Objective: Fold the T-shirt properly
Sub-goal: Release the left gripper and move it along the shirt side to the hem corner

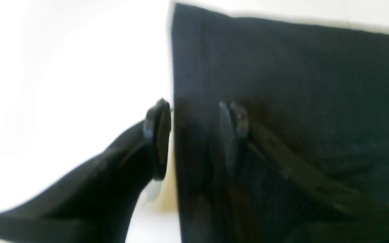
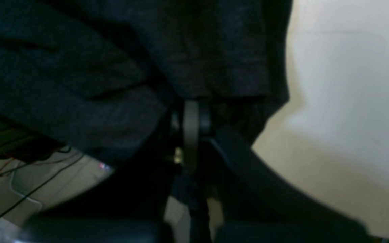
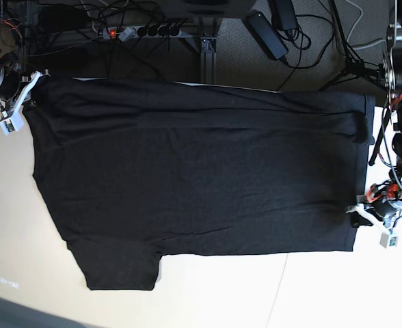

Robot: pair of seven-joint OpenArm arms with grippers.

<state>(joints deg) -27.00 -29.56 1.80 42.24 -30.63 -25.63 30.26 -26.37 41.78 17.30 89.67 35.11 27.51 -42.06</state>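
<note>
Black cloth of the T-shirt (image 2: 120,64) fills the upper part of the right wrist view, bunched in folds directly above the right pincer (image 2: 191,128), whose fingers are pressed together on a fold of that cloth. In the left wrist view the left pincer (image 1: 194,135) is seen with its fingers apart: one finger (image 1: 157,138) stands off the garment over the pale surface (image 1: 62,67), and the other finger (image 1: 233,131) lies over the dark fabric, so that the straight edge of the T-shirt runs between them; no grip on the cloth is shown. From the base view the T-shirt (image 3: 201,178) is seen spread nearly flat on the cream surface (image 3: 256,294), its long axis running across the picture from left to right. A short sleeve (image 3: 122,266) projects toward the near edge at the lower left, which places the shoulders at the left end and the straight hem at the right end. The far long edge is doubled into a narrow band. The right pincer (image 3: 30,85) is at the far left corner of the garment, and the left pincer (image 3: 358,213) is at the near right corner, beside the hem. A power strip (image 3: 146,31) and cables (image 3: 310,41) lie on the floor beyond the surface.
</note>
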